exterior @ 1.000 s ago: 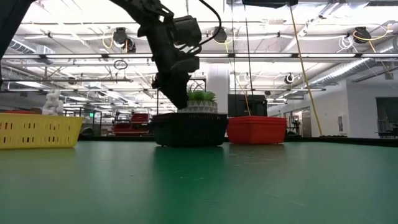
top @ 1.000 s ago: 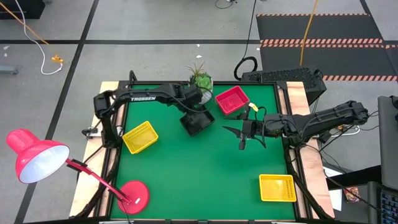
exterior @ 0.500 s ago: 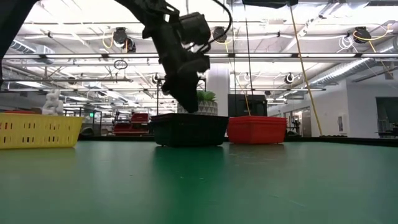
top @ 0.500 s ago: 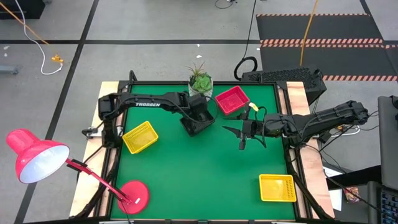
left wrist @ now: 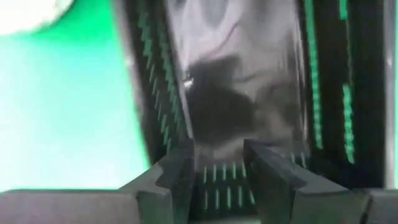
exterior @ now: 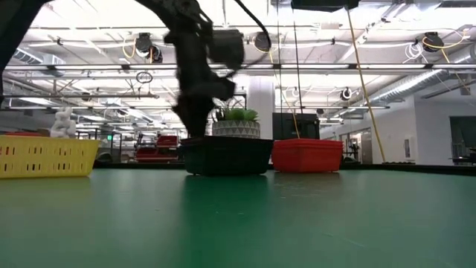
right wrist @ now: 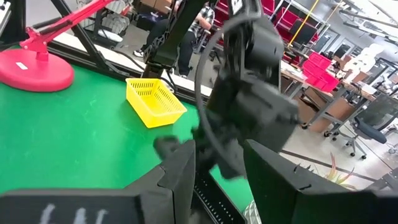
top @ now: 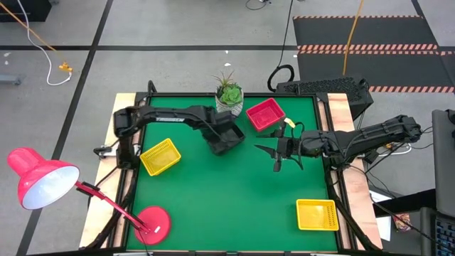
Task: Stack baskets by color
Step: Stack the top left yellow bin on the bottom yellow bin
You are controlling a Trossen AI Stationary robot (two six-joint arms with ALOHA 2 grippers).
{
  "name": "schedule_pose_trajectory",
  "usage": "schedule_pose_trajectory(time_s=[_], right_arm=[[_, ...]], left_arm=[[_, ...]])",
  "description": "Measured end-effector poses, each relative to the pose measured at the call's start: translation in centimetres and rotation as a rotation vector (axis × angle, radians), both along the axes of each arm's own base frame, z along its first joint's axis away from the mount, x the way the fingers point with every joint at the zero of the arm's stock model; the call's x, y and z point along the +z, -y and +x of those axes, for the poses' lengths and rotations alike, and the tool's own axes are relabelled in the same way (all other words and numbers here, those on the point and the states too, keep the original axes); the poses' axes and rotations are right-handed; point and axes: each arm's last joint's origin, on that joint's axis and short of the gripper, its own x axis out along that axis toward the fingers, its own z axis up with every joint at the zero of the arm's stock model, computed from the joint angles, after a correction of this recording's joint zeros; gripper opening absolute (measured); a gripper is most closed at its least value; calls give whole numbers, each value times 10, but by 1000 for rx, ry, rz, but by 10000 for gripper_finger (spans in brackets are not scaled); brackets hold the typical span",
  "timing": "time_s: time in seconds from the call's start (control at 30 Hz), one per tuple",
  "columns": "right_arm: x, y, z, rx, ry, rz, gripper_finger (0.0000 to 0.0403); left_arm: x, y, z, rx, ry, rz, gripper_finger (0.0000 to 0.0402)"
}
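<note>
Reaching across the green bench (top: 234,192) toward the potted plant (top: 229,92), the left gripper (top: 226,137) sits low over the black basket (top: 226,140), which lies just in front of the plant and beside the red basket (top: 265,114). In the left wrist view its fingers (left wrist: 180,177) stand a little apart over the black basket's (left wrist: 236,93) smooth floor; whether they pinch a wall cannot be told. In the low view the black basket (exterior: 227,155) rests flat on the bench with the red basket (exterior: 306,155) just beside it and the plant (exterior: 236,123) behind. The right gripper (top: 279,153) hovers on the other side of the red basket from the plant, near it but apart, its fingers (right wrist: 180,171) parted and holding nothing. One yellow basket (top: 160,156) lies well off from the plant toward the left arm's base, seen also at the edge of the low view (exterior: 46,156) and in the right wrist view (right wrist: 155,101). A second yellow basket (top: 317,214) lies far from the plant at the near right corner. A red lamp (top: 39,178) stands with its round base (top: 153,224) on the bench's near left corner.
</note>
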Motion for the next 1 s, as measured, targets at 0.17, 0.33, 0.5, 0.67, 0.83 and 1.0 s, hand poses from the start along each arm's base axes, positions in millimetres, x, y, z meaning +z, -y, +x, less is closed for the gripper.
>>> schedule_pose_trajectory(time_s=[0.17,0.33,0.5,0.67,0.83,1.0], right_arm=[[2,0,-2,0,10,2,130],[4,1,-6,-4,14,29,130],[8,0,-13,5,23,46,130],[12,-5,-19,34,37,57,130],[13,-9,-22,53,41,58,130],[13,-9,-22,54,41,57,130]], left_arm=[[29,15,-27,80,-108,-40,140],[50,45,-47,83,-200,-61,140],[70,73,-64,105,-219,-55,140],[80,88,-88,163,-179,-41,140],[70,92,-116,279,-167,-72,140],[49,102,-134,310,-233,-90,140]])
